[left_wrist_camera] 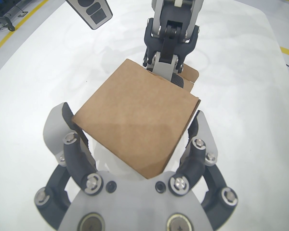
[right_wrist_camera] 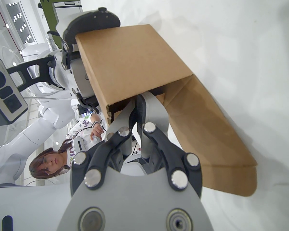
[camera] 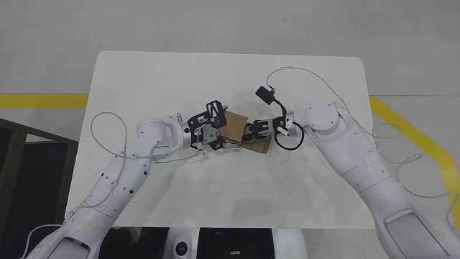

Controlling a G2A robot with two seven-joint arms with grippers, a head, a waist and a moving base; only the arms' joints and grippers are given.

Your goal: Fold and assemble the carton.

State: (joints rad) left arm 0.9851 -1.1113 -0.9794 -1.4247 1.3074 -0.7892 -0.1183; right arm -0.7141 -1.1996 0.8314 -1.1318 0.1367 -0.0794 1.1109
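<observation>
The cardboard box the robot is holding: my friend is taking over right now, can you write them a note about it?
Left gripper: open around the brown cardboard carton, one finger on each side of one end.
Right gripper: fingers nearly together at the carton's other, open end, apparently pinching a panel edge.
Carton: between both grippers over the white table.
Done: the carton is opened into a box shape.
Left: the long end flap sticks out unfolded; fold it in and close that end. The end at the left gripper cannot be judged.
</observation>
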